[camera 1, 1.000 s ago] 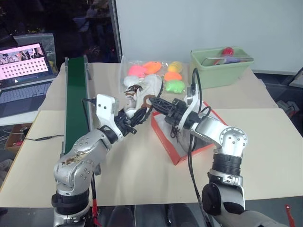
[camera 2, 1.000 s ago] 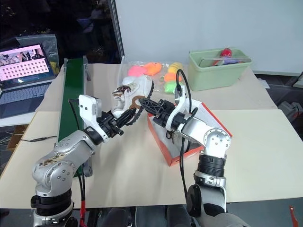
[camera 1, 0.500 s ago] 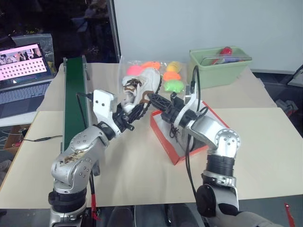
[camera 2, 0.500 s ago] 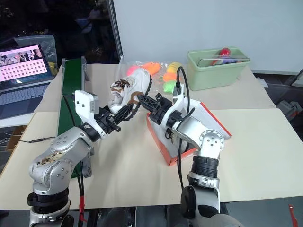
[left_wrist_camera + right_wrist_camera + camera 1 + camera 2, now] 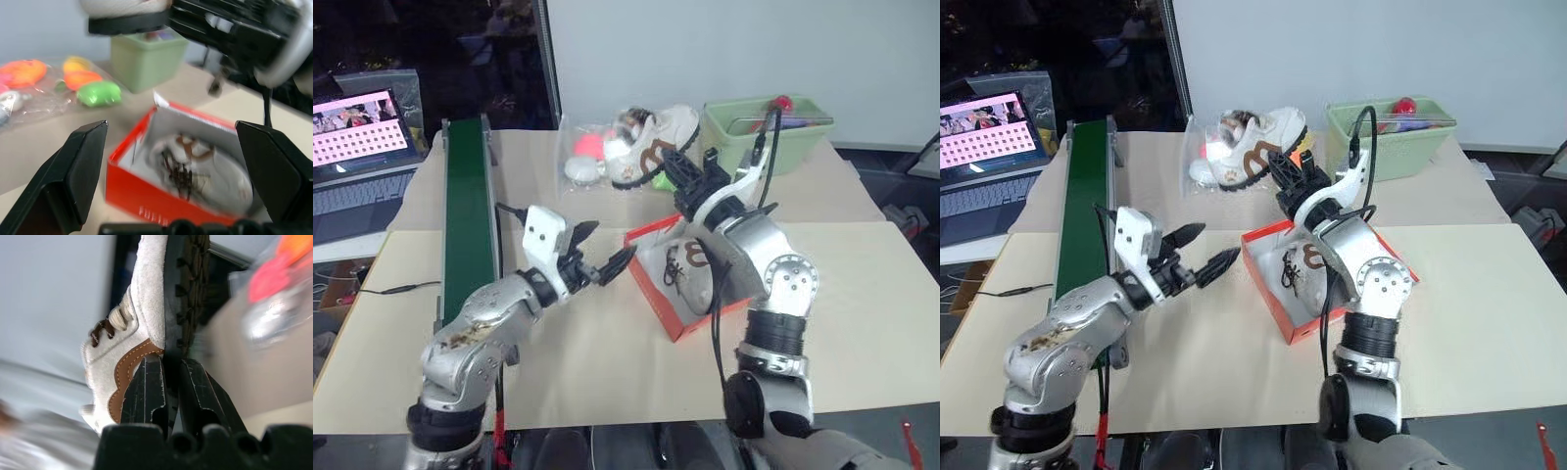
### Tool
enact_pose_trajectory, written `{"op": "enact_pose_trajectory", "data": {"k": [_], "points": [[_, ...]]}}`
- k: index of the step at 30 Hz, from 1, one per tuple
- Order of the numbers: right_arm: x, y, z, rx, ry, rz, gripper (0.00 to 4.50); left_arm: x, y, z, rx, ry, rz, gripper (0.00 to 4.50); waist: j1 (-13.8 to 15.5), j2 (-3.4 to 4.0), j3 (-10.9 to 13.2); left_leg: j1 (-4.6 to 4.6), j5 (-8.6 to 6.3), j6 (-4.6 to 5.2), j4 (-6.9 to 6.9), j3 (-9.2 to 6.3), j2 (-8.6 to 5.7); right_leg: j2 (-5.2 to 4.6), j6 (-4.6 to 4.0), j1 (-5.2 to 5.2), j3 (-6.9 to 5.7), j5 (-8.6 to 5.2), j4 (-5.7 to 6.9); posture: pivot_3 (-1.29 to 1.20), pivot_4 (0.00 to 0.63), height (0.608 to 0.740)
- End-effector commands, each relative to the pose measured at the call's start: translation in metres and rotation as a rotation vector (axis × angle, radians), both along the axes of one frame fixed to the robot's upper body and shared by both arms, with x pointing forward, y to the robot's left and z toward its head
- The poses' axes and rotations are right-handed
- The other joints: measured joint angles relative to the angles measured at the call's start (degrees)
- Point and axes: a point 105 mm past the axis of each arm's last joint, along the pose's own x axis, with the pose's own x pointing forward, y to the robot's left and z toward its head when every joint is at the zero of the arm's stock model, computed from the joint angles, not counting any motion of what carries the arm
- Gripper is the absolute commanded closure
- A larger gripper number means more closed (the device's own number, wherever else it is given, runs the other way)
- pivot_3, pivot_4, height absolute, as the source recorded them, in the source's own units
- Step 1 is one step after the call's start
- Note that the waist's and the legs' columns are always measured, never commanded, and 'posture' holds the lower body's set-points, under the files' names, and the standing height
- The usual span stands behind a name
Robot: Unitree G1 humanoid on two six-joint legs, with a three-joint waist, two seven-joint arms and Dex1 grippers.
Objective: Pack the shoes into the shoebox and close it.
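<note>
One white sneaker [image 5: 651,145] with brown trim hangs in the air above the back of the table, sole toward my right gripper [image 5: 677,168]. That gripper is shut on the sneaker's sole edge [image 5: 183,293], its fingers [image 5: 144,382] pinching it. The other white sneaker [image 5: 690,274] with dark laces lies inside the orange-red shoebox [image 5: 651,297], which stands open at the table's middle. My left gripper [image 5: 609,245] is open and holds nothing. It hovers just left of the box, pointing at it, and its wrist view looks into the shoebox [image 5: 128,193].
A clear bag of coloured toys [image 5: 585,149] lies at the back, beneath the lifted sneaker. A pale green bin [image 5: 773,132] stands at the back right. A green conveyor belt [image 5: 468,206] runs along the left, with a laptop [image 5: 362,137] beyond it.
My left gripper opened, let go of the sneaker and stayed about where it was. My right gripper carried the sneaker up and toward the back right, turning it.
</note>
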Motion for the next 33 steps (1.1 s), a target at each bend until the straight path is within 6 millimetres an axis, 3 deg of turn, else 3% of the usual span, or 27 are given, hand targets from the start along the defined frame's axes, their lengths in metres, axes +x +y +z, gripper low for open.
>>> {"op": "enact_pose_trajectory", "data": {"k": [1, 7, 14, 22, 33], "points": [[-0.008, -0.013, 0.019, -0.241, -0.104, 0.076, 4.45, -0.018, 0.001, 0.005, 0.082, -0.074, -0.128, 0.02, 0.44, 0.05, 0.04, -0.01, 0.0, 0.0, -0.01, 0.0, 0.0, 0.0, -0.01, 0.0, -0.01, -0.01, -0.03, 0.0, 0.15, 0.729], [-0.031, -0.047, 0.007, -0.75, 0.008, 0.265, 4.45, -0.027, 0.014, -0.006, 0.213, -0.082, -0.252, 0.02, 0.46, 0.23, 0.15, 0.03, 0.0, 0.01, -0.2, 0.1, 0.01, -0.01, -0.08, -0.03, 0.03, -0.07, -0.13, 0.0, 0.15, 0.729], [-0.042, -0.063, -0.033, -0.987, 0.195, 0.429, 4.45, -0.027, 0.001, -0.006, 0.183, -0.1, -0.303, 0.02, 0.24, 0.22, 0.14, 0.08, 0.0, 0.01, -0.26, 0.09, 0.04, 0.02, -0.1, 0.01, 0.04, -0.09, -0.16, 0.0, 0.15, 0.729], [-0.04, -0.062, -0.07, -1.086, 0.263, 0.551, 4.45, -0.026, 0.001, -0.008, 0.181, -0.093, -0.296, 0.02, 0.4, 0.2, 0.13, 0.1, 0.0, 0.01, -0.21, 0.06, 0.04, 0.01, -0.08, 0.02, 0.02, -0.1, -0.1, 0.0, 0.15, 0.729], [-0.031, -0.046, -0.062, -1.142, 0.219, 0.62, 4.45, -0.028, 0.003, -0.009, 0.18, -0.089, -0.262, 0.02, 0.54, 0.14, 0.09, 0.16, 0.0, 0.01, -0.17, 0.05, 0.03, 0.0, -0.08, 0.08, 0.01, -0.1, -0.04, 0.0, 0.15, 0.729]]}}
